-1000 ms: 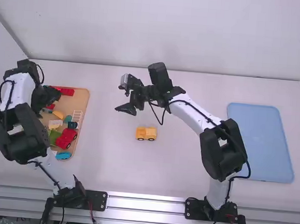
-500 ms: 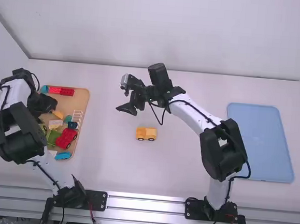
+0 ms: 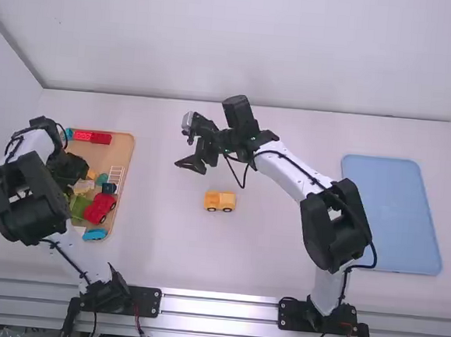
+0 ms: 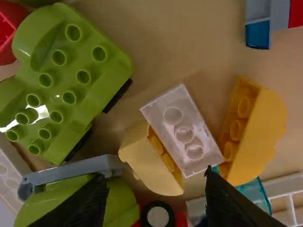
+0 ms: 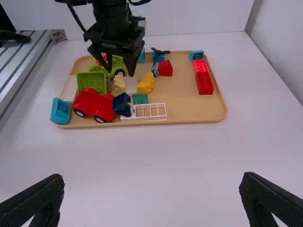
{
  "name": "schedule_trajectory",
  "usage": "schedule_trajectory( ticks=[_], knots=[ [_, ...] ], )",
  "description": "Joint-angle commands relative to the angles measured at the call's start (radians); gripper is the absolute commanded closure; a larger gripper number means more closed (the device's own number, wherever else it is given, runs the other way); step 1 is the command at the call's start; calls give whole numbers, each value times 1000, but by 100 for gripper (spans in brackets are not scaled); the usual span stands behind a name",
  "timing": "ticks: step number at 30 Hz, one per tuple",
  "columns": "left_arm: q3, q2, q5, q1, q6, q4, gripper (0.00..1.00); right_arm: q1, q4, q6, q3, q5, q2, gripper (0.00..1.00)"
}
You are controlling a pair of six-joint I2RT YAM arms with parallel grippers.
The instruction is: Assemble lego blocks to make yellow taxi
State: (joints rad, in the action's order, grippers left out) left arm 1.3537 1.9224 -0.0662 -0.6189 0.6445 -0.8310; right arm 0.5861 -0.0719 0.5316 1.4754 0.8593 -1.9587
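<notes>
**Left gripper moved over toy tray**

Slid the left gripper (image 3: pixel 70 173) toward the near side of the tray (image 3: pixel 130 147) over the last second. Went outward to the left first, then came back inward over the last half second. Uncovered the small blue block (image 3: pixel 68 133) and the left end of the red bricks (image 3: pixel 91 137) at the far edge. Now covering the small red piece (image 5: pixel 165 68) and part of the yellow block (image 3: pixel 91 174) in the high view.

Text – none legible | labels, brands – none legible | numbers, signs – none legible
</notes>
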Motion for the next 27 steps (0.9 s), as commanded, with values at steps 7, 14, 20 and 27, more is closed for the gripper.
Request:
schedule_trajectory(
  ticks=[7,14,20,27],
  knots=[
    [-53,11,-12,4,18,63,57,2,-23,49,29,-5,-11,1],
    [-66,11,-2,4,18,26,56,2,-23,49,29,-4,-11,1],
    [-80,11,-2,3,22,17,65,2,-23,53,29,-5,-11,1],
    [-102,11,-6,3,22,-15,65,2,-22,64,29,-34,-11,1]
  ],
)
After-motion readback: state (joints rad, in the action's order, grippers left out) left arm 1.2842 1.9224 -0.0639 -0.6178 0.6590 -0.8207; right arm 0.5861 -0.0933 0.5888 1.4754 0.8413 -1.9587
